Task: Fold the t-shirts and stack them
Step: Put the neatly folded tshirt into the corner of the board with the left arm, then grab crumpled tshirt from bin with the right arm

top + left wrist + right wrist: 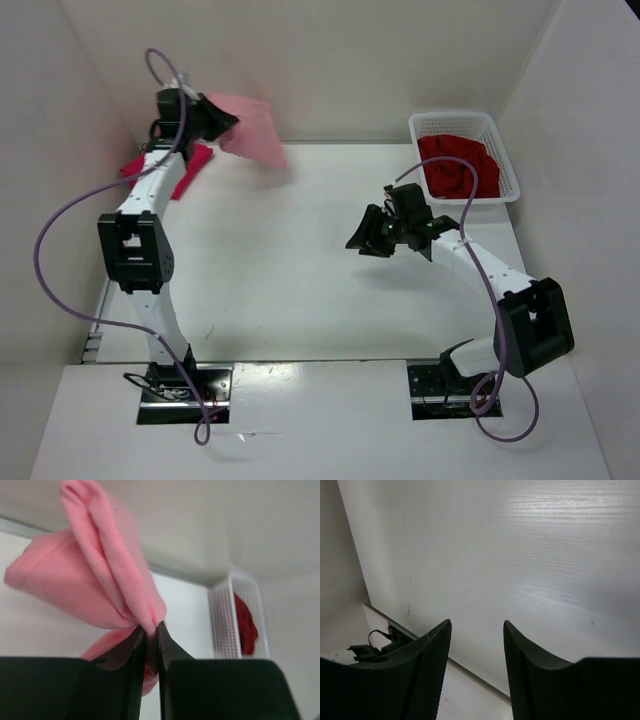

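My left gripper (226, 122) is shut on the light pink t-shirt (255, 130) and holds it in the air near the back left of the table. In the left wrist view the pink cloth (100, 585) bunches up from between my closed fingers (150, 630). The crimson-magenta t-shirt (195, 162) lies on the table at the far left, partly hidden by the left arm. The dark red t-shirt (458, 165) lies crumpled in the white basket (505, 150). My right gripper (362, 242) is open and empty above the table's middle right; it also shows in the right wrist view (477, 627).
White walls close in the table at the left, back and right. The basket also shows in the left wrist view (222, 620), at the back right corner. The arm bases stand at the near edge.
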